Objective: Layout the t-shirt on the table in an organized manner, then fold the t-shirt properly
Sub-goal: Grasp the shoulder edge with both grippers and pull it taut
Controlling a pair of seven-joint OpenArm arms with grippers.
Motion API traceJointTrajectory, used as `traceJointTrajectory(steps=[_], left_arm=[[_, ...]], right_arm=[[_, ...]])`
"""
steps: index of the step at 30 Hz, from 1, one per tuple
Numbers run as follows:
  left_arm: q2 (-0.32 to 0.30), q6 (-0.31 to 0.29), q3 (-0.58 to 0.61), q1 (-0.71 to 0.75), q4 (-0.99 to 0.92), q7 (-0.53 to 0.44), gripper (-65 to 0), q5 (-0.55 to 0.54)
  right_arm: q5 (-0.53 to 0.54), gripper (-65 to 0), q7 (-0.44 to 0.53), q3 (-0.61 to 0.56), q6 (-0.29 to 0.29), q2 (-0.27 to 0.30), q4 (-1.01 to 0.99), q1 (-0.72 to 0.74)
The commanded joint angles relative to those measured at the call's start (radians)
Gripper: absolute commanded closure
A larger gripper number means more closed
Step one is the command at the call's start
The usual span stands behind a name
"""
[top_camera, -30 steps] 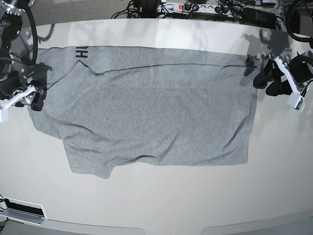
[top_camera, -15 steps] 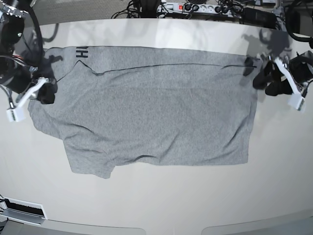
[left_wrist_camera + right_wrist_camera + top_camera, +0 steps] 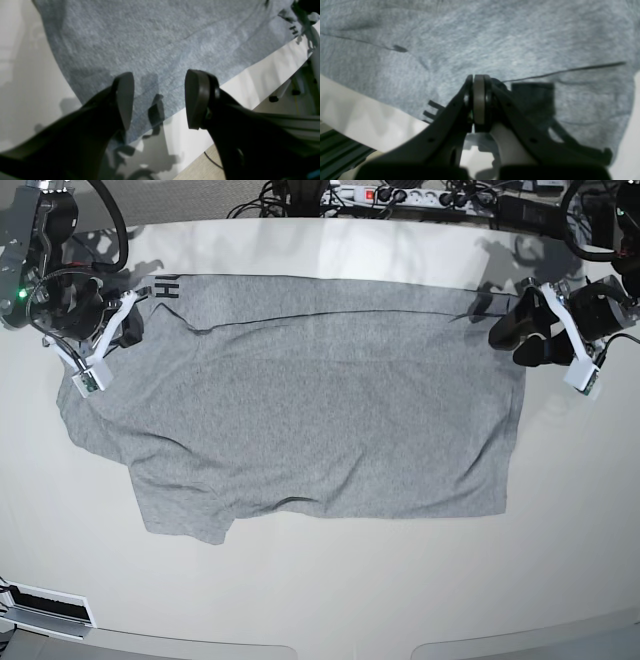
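Note:
The heather-grey t-shirt (image 3: 320, 400) lies spread flat on the white table (image 3: 320, 600), with black lettering (image 3: 167, 288) showing at its far left corner. My right gripper (image 3: 132, 326) is shut and hovers over the shirt's left edge near the lettering. In the right wrist view the gripper (image 3: 478, 100) has its pads pressed together above the fabric (image 3: 495, 37), with nothing seen between them. My left gripper (image 3: 512, 335) is open over the shirt's far right corner. In the left wrist view the gripper (image 3: 160, 100) stands spread above the shirt's edge (image 3: 150, 37).
A power strip and tangled cables (image 3: 400, 195) run along the table's far edge. A white fixture (image 3: 45, 610) sits at the near left corner. The left wrist view shows the table's edge (image 3: 187, 140) and the floor (image 3: 200, 172) beyond it.
My right gripper has moved from the left sleeve toward the far left corner by the lettering. My left gripper has shifted slightly farther and inward, over the far right corner. The shirt has not moved.

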Motion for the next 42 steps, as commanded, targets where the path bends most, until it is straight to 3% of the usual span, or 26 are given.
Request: traceJointTrajectory(steps=[1, 4, 5, 8, 10, 12, 14, 15, 17, 20, 22, 25, 27, 32, 37, 42], left_arm=[[-0.014, 0.021, -0.008, -0.005, 0.013, -0.018, -33.6, -0.018], [-0.011, 0.098, -0.008, -0.005, 0.013, -0.030, -33.6, -0.018], [-0.008, 0.091, -0.008, -0.005, 0.013, -0.029, -33.6, -0.013], [-0.003, -0.041, 0.000, -0.006, 0.013, -0.031, -33.6, -0.011], [-0.003, -0.041, 0.027, -0.028, 0.013, -0.049, -33.0, 0.000], [-0.003, -0.027, 0.077, -0.070, 0.013, -0.086, -23.1, 0.081], [-0.003, 0.067, 0.147, -0.101, 0.013, -0.132, -5.7, 0.200], [-0.003, 0.098, 0.183, -0.110, 0.013, -0.146, 0.0, 0.260], [-0.003, 0.125, 0.250, -0.119, 0.013, -0.162, 0.0, 0.359], [-0.003, 0.128, 0.337, -0.122, 0.013, -0.175, 0.0, 0.438], [-0.003, 0.149, 0.385, -0.121, 0.013, -0.176, 0.0, 0.485], [-0.003, 0.240, 0.431, -0.110, 0.013, -0.183, 0.0, 0.572], [-0.003, 0.262, 0.434, -0.086, 0.008, -0.214, 0.0, 0.626], [-0.003, 0.230, 0.434, -0.078, -0.061, -0.278, 0.0, 0.655], [-0.005, 0.225, 0.434, -0.055, -0.089, -0.215, 0.0, 0.664], [-0.027, 0.224, 0.434, -0.006, -0.087, -0.186, 0.0, 0.660]], right_arm=[[0.009, 0.0, 0.016, 0.008, -0.003, 0.026, 0.018, 0.007], [0.006, 0.0, 0.022, 0.008, -0.005, 0.048, 0.018, 0.007], [0.006, 0.0, 0.032, 0.009, -0.006, 0.053, 0.018, 0.007], [0.006, 0.0, 0.065, 0.005, -0.005, 0.055, 0.017, 0.008], [-0.005, 0.0, 0.067, -0.012, -0.024, 0.055, 0.017, 0.024], [-0.065, 0.0, 0.067, -0.042, -0.082, 0.055, 0.016, 0.051], [-0.115, 0.0, 0.072, -0.081, -0.122, 0.055, 0.016, 0.066], [-0.135, 0.0, 0.086, -0.104, -0.130, 0.055, 0.016, 0.066], [-0.194, 0.0, 0.097, -0.158, -0.170, 0.055, 0.012, 0.064], [-0.313, 0.0, 0.109, -0.213, -0.288, 0.056, -0.009, 0.065], [-0.342, 0.0, 0.108, -0.215, -0.322, 0.056, -0.016, 0.064], [-0.340, 0.0, 0.139, -0.213, -0.317, 0.068, -0.019, 0.049], [-0.341, 0.0, 0.174, -0.213, -0.303, 0.069, -0.049, 0.034], [-0.341, 0.0, 0.185, -0.213, -0.297, 0.070, -0.200, 0.066], [-0.319, 0.0, 0.086, -0.213, -0.227, 0.078, -0.212, 0.066], [-0.225, 0.0, -0.014, -0.213, -0.174, 0.081, -0.196, 0.042]])
